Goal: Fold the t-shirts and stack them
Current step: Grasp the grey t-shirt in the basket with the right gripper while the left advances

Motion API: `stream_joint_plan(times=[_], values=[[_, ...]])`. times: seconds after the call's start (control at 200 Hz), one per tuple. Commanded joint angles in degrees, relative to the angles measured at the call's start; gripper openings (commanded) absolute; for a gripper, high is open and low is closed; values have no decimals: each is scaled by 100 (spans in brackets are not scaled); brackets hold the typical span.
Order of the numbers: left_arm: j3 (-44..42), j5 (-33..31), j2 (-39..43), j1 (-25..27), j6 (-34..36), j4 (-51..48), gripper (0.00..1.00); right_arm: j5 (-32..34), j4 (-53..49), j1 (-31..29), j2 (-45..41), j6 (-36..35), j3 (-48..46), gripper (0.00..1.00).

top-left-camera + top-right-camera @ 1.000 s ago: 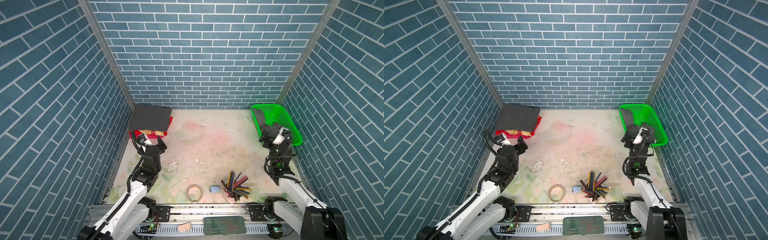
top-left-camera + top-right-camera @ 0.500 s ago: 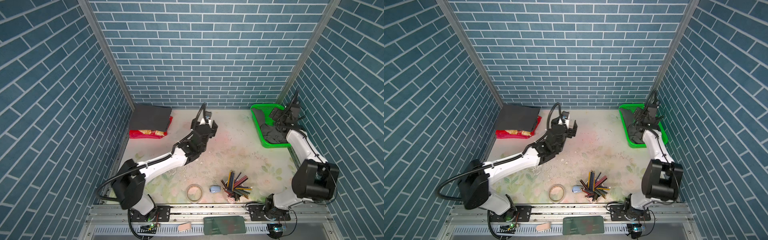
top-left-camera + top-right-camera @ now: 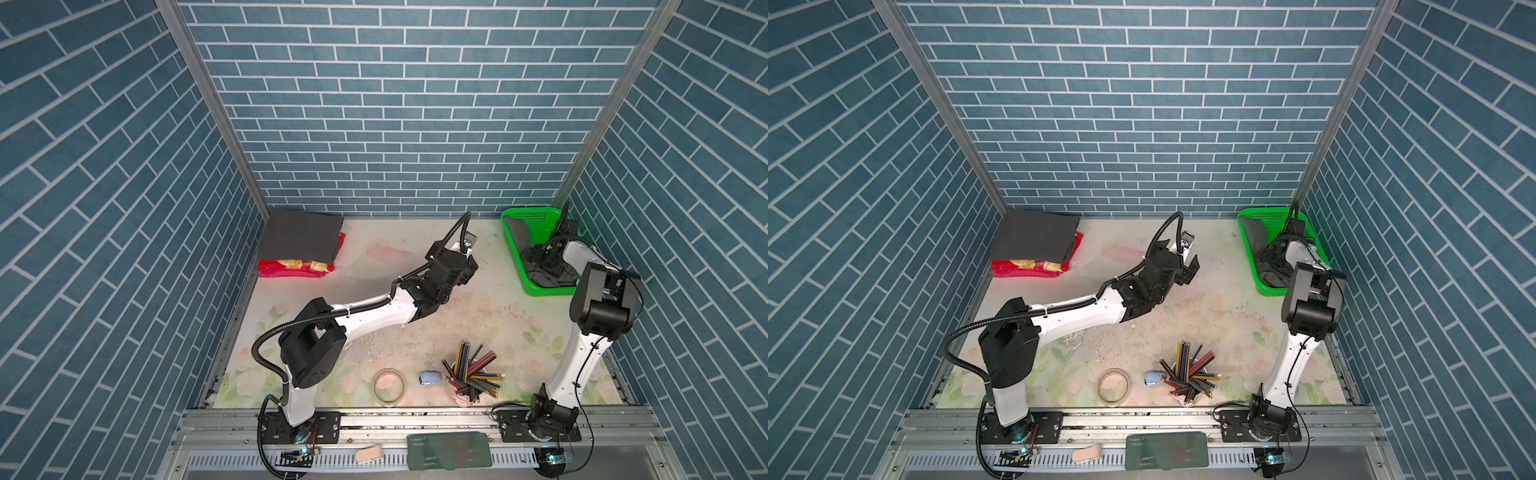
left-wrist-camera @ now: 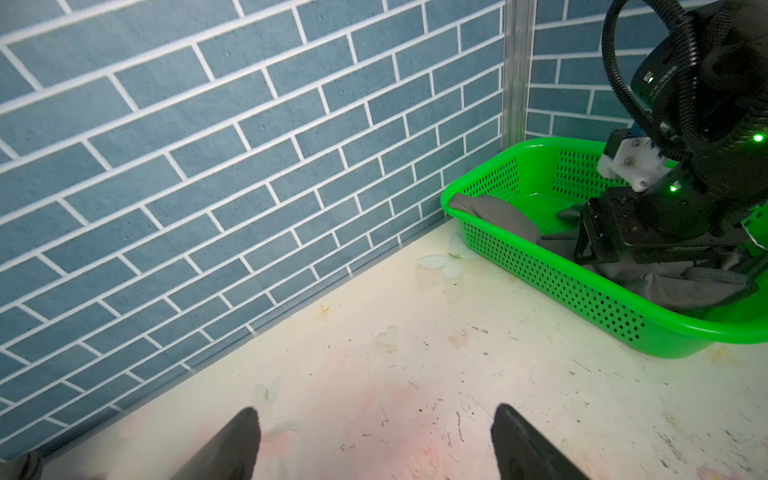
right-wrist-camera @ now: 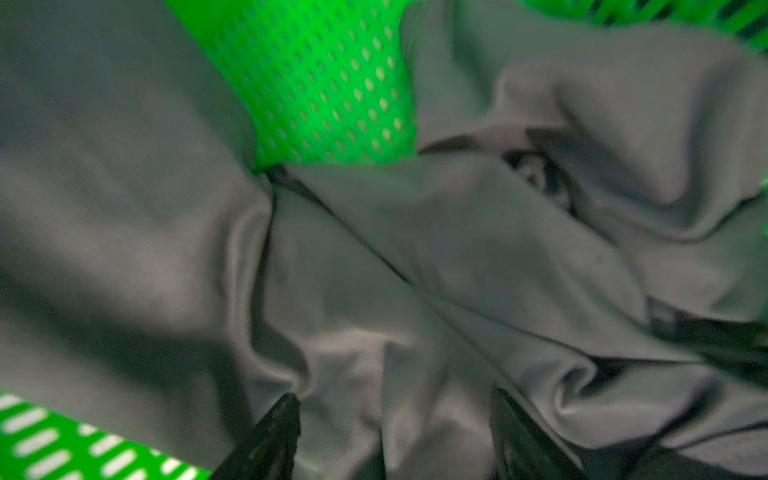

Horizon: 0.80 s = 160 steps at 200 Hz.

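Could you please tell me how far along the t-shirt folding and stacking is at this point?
Done: one charcoal t-shirt lies folded on the red folded cloth at the back left. In hand: the right gripper is down in the green basket, jaws apart around the crumpled grey t-shirt. The left gripper hovers open over the table. Left: lifting out, folding, stacking it.

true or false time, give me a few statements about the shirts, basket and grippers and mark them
1. The left gripper is open over bare table. True.
2. The right gripper is down in the green basket. True.
3. That basket is empty. False: a grey t-shirt lies in it.
4. The folded charcoal t-shirt lies on bare table. False: it sits on a red bundle.
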<state>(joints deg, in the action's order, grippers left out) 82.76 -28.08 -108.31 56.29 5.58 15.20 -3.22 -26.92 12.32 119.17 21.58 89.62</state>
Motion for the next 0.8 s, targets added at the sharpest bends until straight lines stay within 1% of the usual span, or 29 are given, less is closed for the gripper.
stream_joint_plan(times=[0.0,0.025,0.095,0.195,0.295,0.415,0.495,0.565,0.67,0.72,0.735,0.795], values=[[46,-14,-34,12,-128,-53,89,-108,-30,-1,129,-26,-139,60],[-5,-28,-24,18,-128,-22,89,-108,3,-6,138,-33,-180,57],[-83,-35,10,13,-145,-6,89,-89,93,-5,128,-41,-285,37],[-82,-40,46,-3,-230,-117,89,-79,133,2,1,-25,-264,14],[-24,-14,115,-4,-315,-287,89,-117,143,-1,-324,-4,-126,0],[71,1,301,-54,-508,-568,89,-159,108,-20,-858,-11,134,0],[121,19,483,-141,-808,-821,89,-229,143,-96,-1271,-81,329,0],[266,229,657,-279,-1068,-1203,89,-265,143,-240,-1572,-190,556,0],[429,644,939,-631,-1566,-1678,89,-287,147,-751,-1941,-504,1002,0],[413,838,1111,-828,-1841,-1818,89,-200,199,-1163,-2104,-762,1263,0],[406,932,1171,-898,-1926,-1853,89,-188,203,-1221,-2121,-814,1313,0],[249,1320,1416,-1187,-2246,-1861,89,-66,228,-1767,-2250,-1100,1661,0]])
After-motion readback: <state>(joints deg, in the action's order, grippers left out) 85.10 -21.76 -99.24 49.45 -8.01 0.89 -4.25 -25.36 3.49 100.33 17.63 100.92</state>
